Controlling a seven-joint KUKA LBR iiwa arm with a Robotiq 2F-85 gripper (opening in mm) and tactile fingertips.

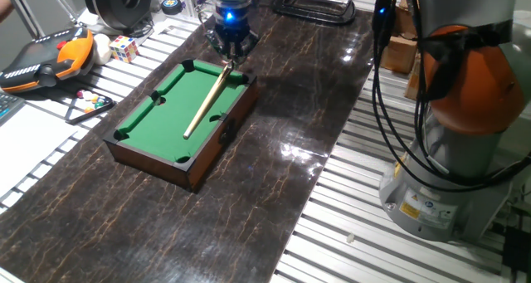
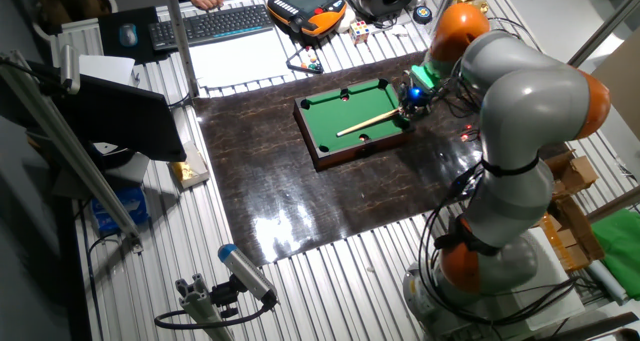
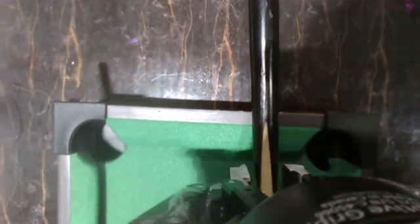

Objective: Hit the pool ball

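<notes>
The miniature pool table (image 1: pixel 158 100) with green felt stands on the dark marbled tabletop. A wooden cue stick (image 1: pixel 206 102) lies slanted across the felt. My gripper (image 1: pixel 230 59) is at the table's far short end and is shut on the cue's butt end. In the hand view the cue (image 3: pixel 264 66) runs between my fingertips (image 3: pixel 239 173) and out over the end rail (image 3: pixel 177 113). From the other side, my gripper (image 2: pixel 412 103) sits at the right end of the pool table (image 2: pixel 340 121). I see no dark blue pool ball in any view.
A black triangle rack with small coloured balls (image 1: pixel 87 104), a Rubik's cube (image 1: pixel 124 48) and an orange-black pendant (image 1: pixel 46 59) lie left of the table. The arm's base (image 1: pixel 448 150) stands at the right. A keyboard (image 2: pixel 225 23) is at the back.
</notes>
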